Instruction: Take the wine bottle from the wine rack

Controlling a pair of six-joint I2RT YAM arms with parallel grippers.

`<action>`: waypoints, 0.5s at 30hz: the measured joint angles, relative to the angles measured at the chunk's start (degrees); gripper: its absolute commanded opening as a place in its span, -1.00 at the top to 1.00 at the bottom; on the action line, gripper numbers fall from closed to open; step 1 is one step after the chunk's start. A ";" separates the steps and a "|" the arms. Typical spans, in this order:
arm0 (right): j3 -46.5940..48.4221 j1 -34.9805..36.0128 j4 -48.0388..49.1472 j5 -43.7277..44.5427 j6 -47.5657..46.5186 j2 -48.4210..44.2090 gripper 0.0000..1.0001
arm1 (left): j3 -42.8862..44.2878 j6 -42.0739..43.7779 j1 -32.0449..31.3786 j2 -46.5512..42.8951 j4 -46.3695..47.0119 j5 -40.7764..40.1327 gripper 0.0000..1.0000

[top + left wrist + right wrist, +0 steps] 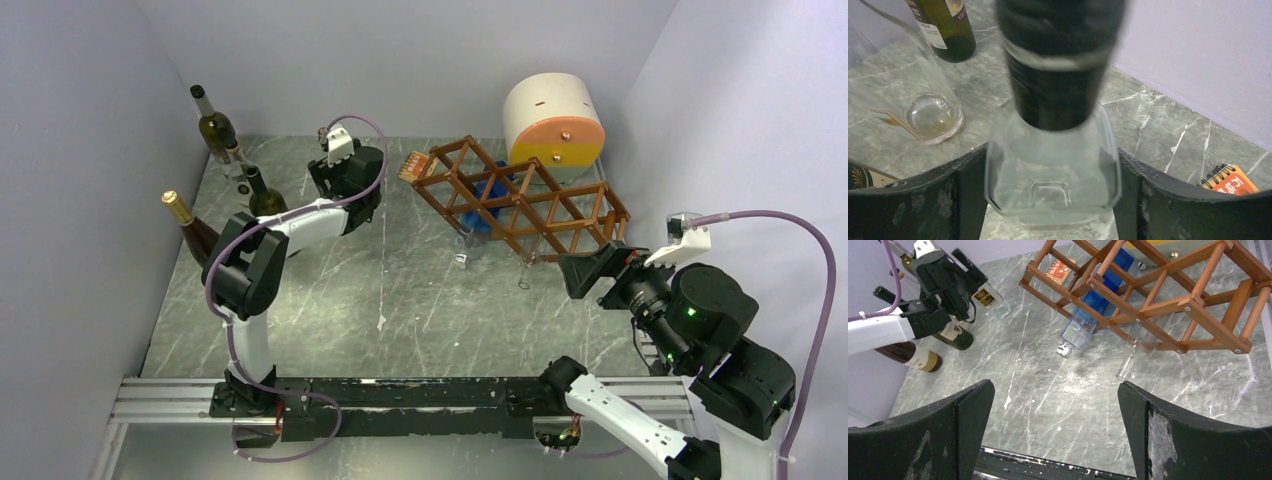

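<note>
Getting released by the left tool (1052, 149), a clear bottle (1053, 185) is at the far left of the bench (400, 300) by other bottles (213, 128), well apart from the rack (520, 200); the right tool (1054, 384) is being held wide open, empty.

The clear bottle (1053, 185) looks blurred, its dark top cut off.

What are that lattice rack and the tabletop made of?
The wine rack looks like varnished reddish-brown wood, with smooth, slightly glossy bars and screwed joints. The tabletop looks like polished grey-green marble with white veins, though it may be an imitation sheet.
</note>
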 measured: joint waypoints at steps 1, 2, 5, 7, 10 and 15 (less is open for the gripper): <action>0.00 0.02 0.00 0.00 0.02 0.00 -1.00 | -0.04 -0.13 0.00 -0.02 0.02 0.11 -0.77; 0.00 0.04 0.02 0.00 0.02 0.00 -1.00 | -0.13 -0.09 0.00 -0.11 0.04 0.37 -0.82; -0.11 0.09 0.11 -0.02 0.09 0.00 -1.00 | -0.90 0.63 -0.02 -1.03 0.42 1.16 -1.00; -0.39 0.09 0.26 -0.07 0.22 0.00 -1.00 | -1.33 1.11 -0.02 -1.95 0.46 1.42 -0.99; -0.98 0.09 0.24 -0.13 0.68 0.00 -1.00 | -1.36 1.33 0.00 -3.23 0.42 2.16 -0.99; -1.33 0.11 0.24 -0.28 1.11 0.00 -1.00 | -2.67 0.98 0.00 -6.23 -0.22 4.59 -0.99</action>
